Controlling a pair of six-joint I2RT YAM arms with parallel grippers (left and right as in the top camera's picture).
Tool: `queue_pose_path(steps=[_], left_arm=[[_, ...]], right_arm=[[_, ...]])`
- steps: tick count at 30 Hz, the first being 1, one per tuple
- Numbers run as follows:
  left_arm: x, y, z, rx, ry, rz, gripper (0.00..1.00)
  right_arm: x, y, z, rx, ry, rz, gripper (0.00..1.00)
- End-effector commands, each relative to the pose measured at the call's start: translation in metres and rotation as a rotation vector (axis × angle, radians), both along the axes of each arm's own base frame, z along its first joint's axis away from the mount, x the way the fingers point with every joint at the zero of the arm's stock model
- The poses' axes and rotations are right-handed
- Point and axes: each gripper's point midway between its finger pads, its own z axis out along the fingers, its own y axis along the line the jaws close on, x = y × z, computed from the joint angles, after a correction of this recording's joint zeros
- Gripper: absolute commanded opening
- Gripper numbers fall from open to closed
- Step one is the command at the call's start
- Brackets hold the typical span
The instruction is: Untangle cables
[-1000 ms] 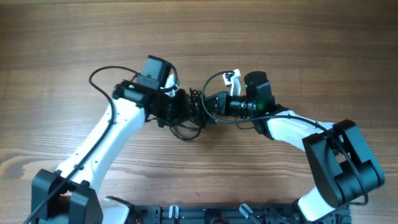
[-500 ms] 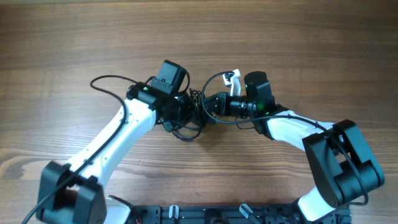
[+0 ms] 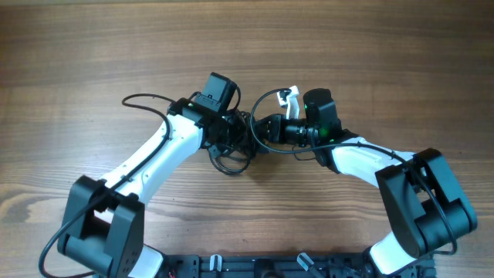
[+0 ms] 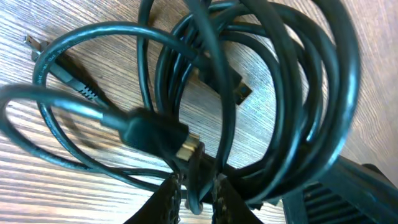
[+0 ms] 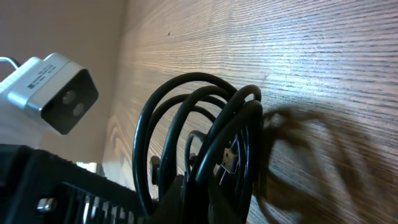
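Note:
The cables [image 3: 229,160] are a bunch of thin black cords between my two grippers at the middle of the table. In the left wrist view the cables [image 4: 292,93] loop in several coils, with a black plug [image 4: 152,129] lying across them. My left gripper [image 4: 196,202] stands narrowly open with one strand passing loosely between its fingers [image 4: 171,202]. From above, the left gripper [image 3: 238,133] meets the bunch from the left. My right gripper [image 3: 258,131] is shut on the cables [image 5: 205,124] from the right, holding the coil upright, a USB plug [image 5: 229,160] hanging in it.
The wooden table [image 3: 386,46] runs on all sides. The left arm's own thicker wire [image 3: 143,100] arcs out to the left. A white clip [image 3: 290,96] sits on the right wrist. The left wrist camera [image 5: 55,93] shows close beyond the coil. A black rail [image 3: 255,266] lines the near edge.
The left arm has swung right and pushed into the bunch, its jaws narrowing. The right arm has stayed still with its grip unchanged.

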Motion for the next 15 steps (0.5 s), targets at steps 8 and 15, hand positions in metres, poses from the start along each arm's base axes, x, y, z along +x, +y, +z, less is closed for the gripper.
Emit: queue_pose_path(steps=[8, 15], left_arm=[[-0.008, -0.006, -0.007, -0.02, 0.065, -0.007, 0.21], [-0.011, -0.012, -0.005, -0.057, 0.093, 0.006, 0.2]], right_arm=[[0.0, 0.002, -0.004, -0.011, -0.01, 0.011, 0.04], [0.0, 0.002, -0.004, -0.011, -0.01, 0.011, 0.04]])
